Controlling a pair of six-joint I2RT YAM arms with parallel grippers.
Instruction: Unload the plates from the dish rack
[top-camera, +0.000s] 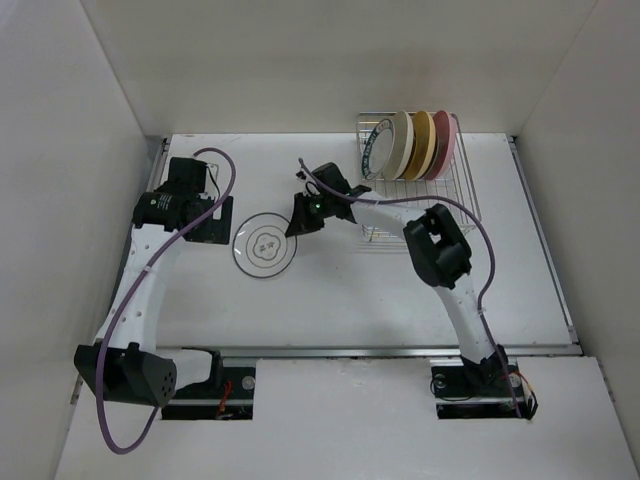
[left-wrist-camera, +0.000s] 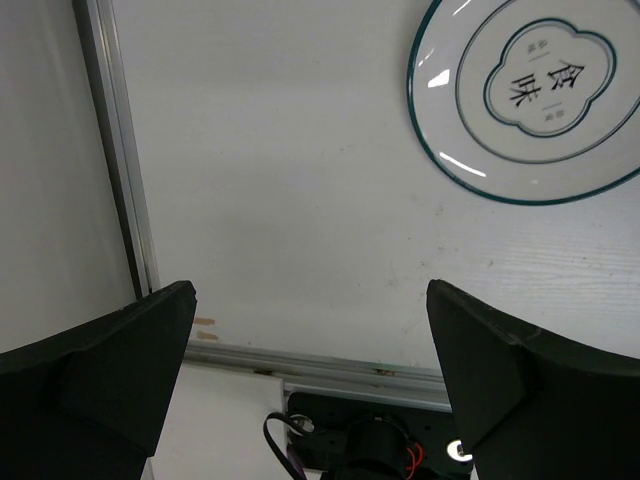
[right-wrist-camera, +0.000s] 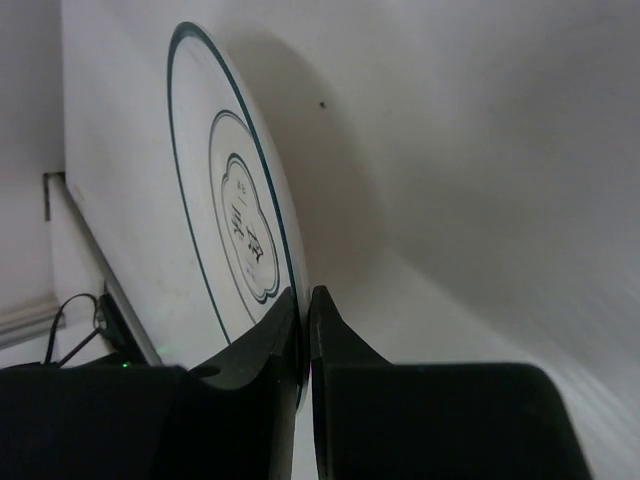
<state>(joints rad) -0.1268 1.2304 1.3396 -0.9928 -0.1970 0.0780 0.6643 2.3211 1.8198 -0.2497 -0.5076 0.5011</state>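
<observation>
Top view: the dish rack (top-camera: 425, 185) at the far right holds four plates (top-camera: 415, 145) on edge, and a teal-rimmed plate (top-camera: 263, 245) sits mid-table (top-camera: 380, 300) with the right gripper (top-camera: 293, 225) at its rim. Left wrist: the left gripper (left-wrist-camera: 310, 300) is spread wide and empty. Right wrist: the fingers (right-wrist-camera: 270, 340) are pinched tight on that plate's rim.
</observation>
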